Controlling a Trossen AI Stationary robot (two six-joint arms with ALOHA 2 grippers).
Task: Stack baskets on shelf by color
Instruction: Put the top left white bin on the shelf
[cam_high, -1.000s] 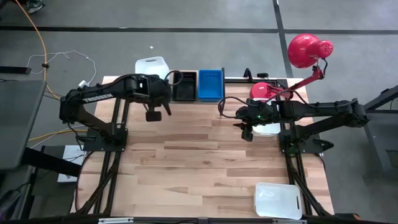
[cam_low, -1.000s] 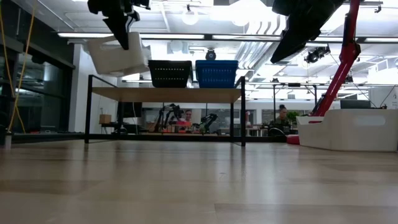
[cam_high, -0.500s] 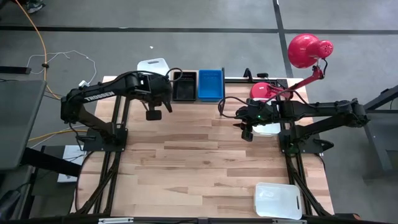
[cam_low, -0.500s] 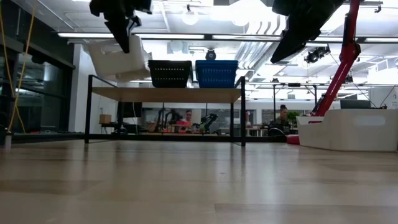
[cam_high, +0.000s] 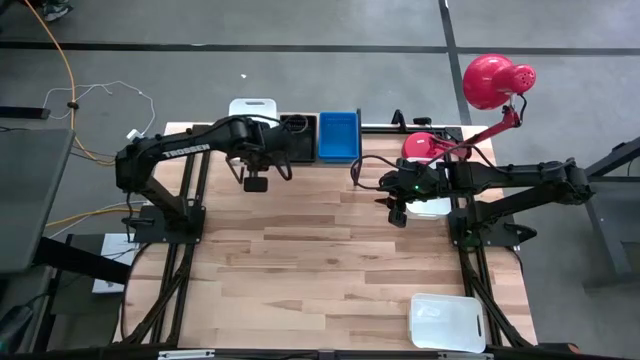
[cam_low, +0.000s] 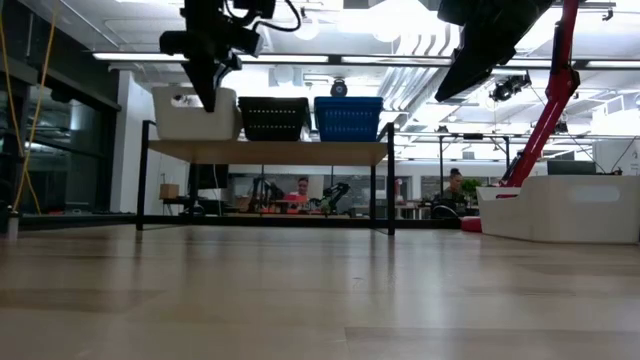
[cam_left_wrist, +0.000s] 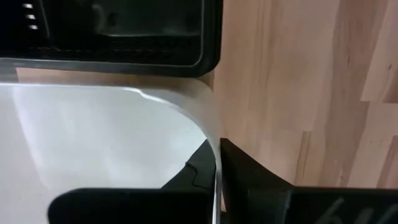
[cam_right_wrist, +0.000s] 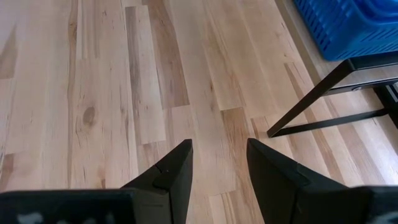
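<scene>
Left gripper (cam_low: 212, 88) is clamped on the rim of a white rounded-corner plastic basket (cam_low: 195, 113), which sits level on the left end of the low wood-topped, black-legged shelf (cam_low: 265, 151), just beside the black mesh-sided basket (cam_low: 273, 117) and, past that, the blue plastic basket (cam_low: 348, 117). Right gripper (cam_right_wrist: 217, 163) hangs above the bare tabletop near the shelf's right legs, fingers parted and holding nothing. Two more white baskets remain on the table: one (cam_high: 432, 208) partly under the right arm, one (cam_high: 447, 322) at the near right corner.
</scene>
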